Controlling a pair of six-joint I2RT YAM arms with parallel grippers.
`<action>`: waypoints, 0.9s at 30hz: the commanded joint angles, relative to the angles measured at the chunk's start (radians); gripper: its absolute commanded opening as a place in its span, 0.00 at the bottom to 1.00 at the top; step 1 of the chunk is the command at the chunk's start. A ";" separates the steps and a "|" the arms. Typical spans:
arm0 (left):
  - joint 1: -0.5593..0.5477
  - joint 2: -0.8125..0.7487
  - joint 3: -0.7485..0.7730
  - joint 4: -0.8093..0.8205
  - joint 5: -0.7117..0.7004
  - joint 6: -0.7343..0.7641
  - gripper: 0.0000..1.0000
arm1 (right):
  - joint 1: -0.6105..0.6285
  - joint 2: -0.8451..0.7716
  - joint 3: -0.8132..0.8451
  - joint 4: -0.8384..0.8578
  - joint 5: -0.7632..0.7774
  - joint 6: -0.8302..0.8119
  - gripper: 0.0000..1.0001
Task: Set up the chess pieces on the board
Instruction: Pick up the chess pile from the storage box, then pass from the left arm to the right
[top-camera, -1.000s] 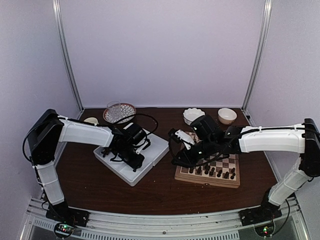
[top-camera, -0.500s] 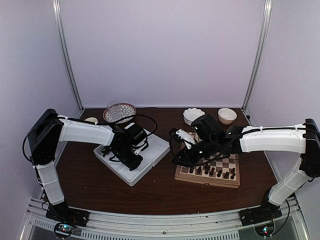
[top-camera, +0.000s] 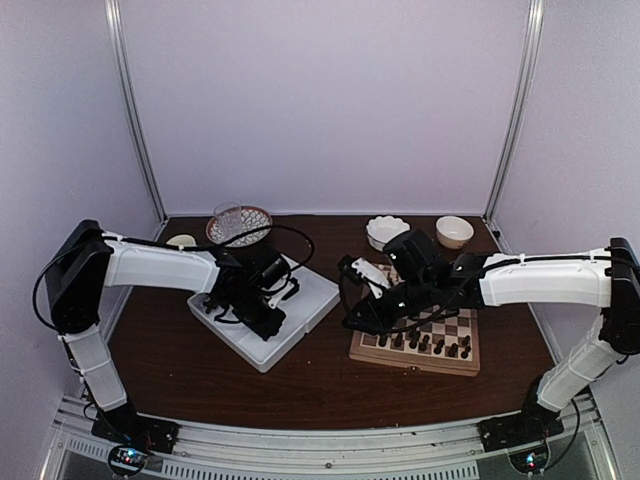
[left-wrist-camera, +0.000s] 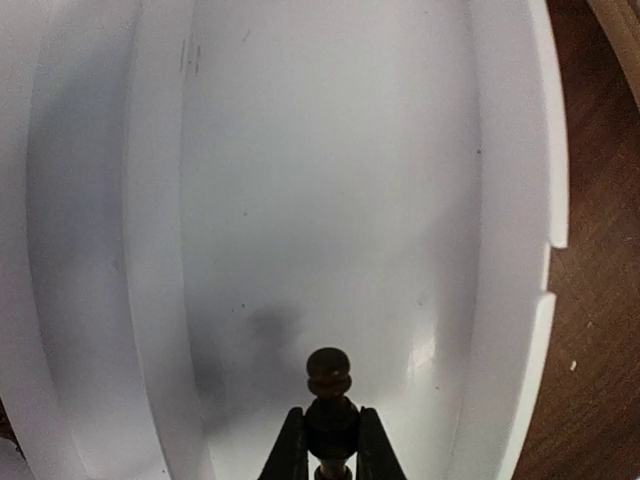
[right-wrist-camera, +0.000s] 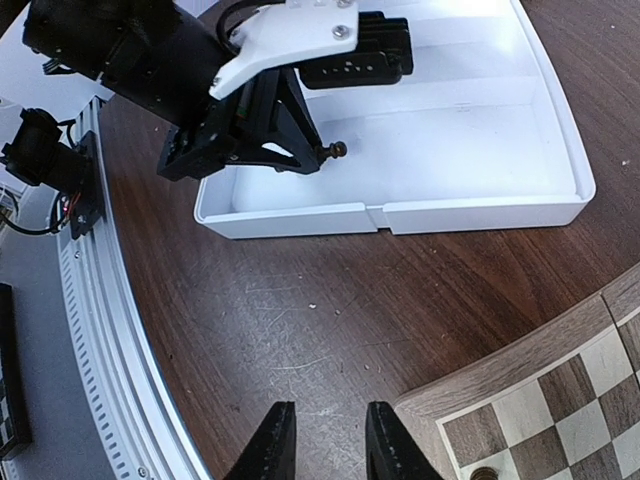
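Overhead, the dark table (top-camera: 320, 390) carries the board (top-camera: 400, 362), with the white tray (top-camera: 250, 350) at its nine o'clock. The left gripper (left-wrist-camera: 330, 440) hangs over the tray — fingers clamped on one dark piece (left-wrist-camera: 329, 372). The right gripper (right-wrist-camera: 328, 430) hovers above bare table, the board's corner at its four o'clock — fingers slightly apart. Other chess pieces (top-camera: 425, 343) stand along the board's six o'clock rows.

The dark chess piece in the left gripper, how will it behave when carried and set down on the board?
Probably stiff and light: the chess piece looks like small turned wood. Its round, smooth neck, pinched in the left gripper, could swivel or slip. Tall and narrow, it may tip when set down, then roll.
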 joint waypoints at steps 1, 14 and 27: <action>-0.033 -0.155 -0.072 0.135 0.011 0.067 0.00 | -0.008 -0.018 0.006 0.033 -0.055 0.022 0.28; -0.119 -0.560 -0.395 0.540 0.100 0.238 0.00 | 0.021 0.085 0.203 0.011 -0.227 0.173 0.34; -0.150 -0.591 -0.461 0.635 0.173 0.320 0.00 | 0.069 0.197 0.311 -0.027 -0.229 0.217 0.34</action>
